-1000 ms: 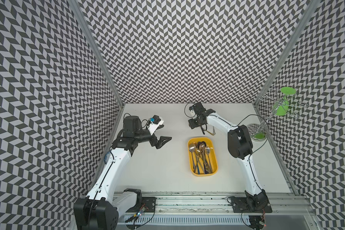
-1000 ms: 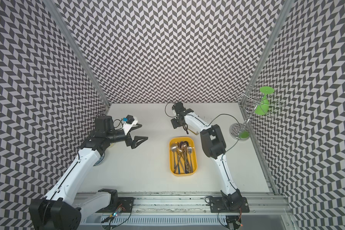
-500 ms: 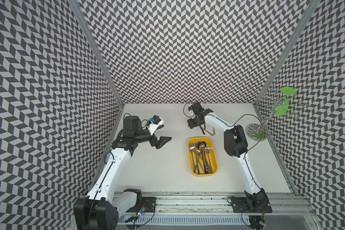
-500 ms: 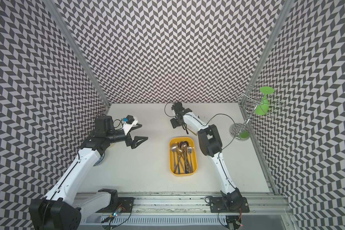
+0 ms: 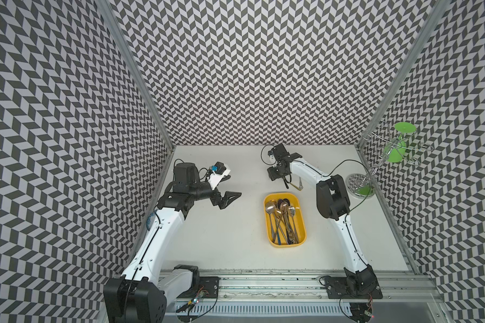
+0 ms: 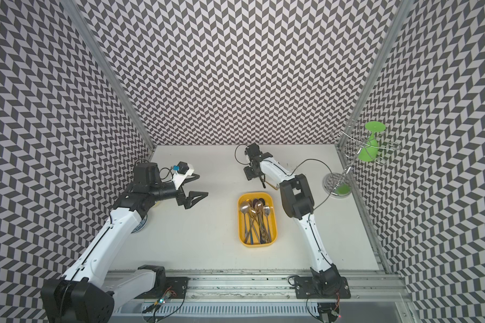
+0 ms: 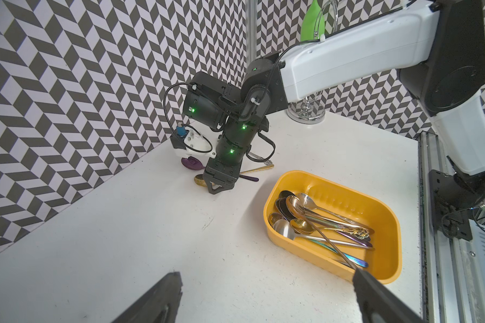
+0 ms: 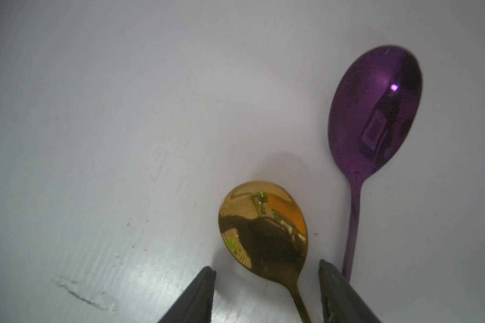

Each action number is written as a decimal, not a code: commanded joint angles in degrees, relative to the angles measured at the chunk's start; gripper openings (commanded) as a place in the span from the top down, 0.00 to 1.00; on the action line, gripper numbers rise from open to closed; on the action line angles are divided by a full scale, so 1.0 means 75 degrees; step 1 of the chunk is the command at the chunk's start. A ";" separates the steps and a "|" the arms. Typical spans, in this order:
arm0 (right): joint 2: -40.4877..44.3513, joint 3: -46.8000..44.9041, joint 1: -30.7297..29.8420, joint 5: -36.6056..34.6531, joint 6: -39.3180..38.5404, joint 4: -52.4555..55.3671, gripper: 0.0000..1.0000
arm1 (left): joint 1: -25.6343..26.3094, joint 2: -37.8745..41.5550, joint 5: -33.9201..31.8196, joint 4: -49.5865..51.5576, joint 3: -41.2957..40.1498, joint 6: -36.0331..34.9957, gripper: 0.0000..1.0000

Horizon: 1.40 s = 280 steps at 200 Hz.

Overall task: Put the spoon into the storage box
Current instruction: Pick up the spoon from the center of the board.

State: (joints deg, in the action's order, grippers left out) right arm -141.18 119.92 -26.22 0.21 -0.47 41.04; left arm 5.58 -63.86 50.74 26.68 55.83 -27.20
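storage box (image 5: 287,245): no readable lettering
left arm (image 5: 163,235), right arm (image 5: 305,170): no legible markings
walls (image 5: 249,70): chevron pattern, no text

gold spoon (image 8: 263,232): handle cut off | purple spoon (image 8: 375,112): handle end behind right pincer (image 8: 266,267)

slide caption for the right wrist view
Right gripper, jaws apart either side of a gold spoon, a purple spoon lying alongside on the table.
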 commanded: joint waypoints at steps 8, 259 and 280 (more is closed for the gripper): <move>0.0299 -0.0757 0.0011 0.0043 0.0044 -0.0006 0.48 | -0.0027 0.0053 0.0066 -0.0021 -0.0006 -0.0076 0.01; 0.3365 -0.1736 -0.0032 -0.0261 0.0030 -0.0262 1.00 | -0.0021 0.0005 0.0090 0.0122 0.0187 -0.0052 0.01; 0.3820 -0.1961 -0.0065 -0.0244 0.0076 -0.0387 1.00 | -0.0040 0.0066 0.0090 0.0051 0.0105 -0.0069 0.01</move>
State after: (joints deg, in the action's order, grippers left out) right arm -117.25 105.49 -26.20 -1.13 -0.47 39.83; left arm 5.58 -64.16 50.74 26.83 55.94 -27.33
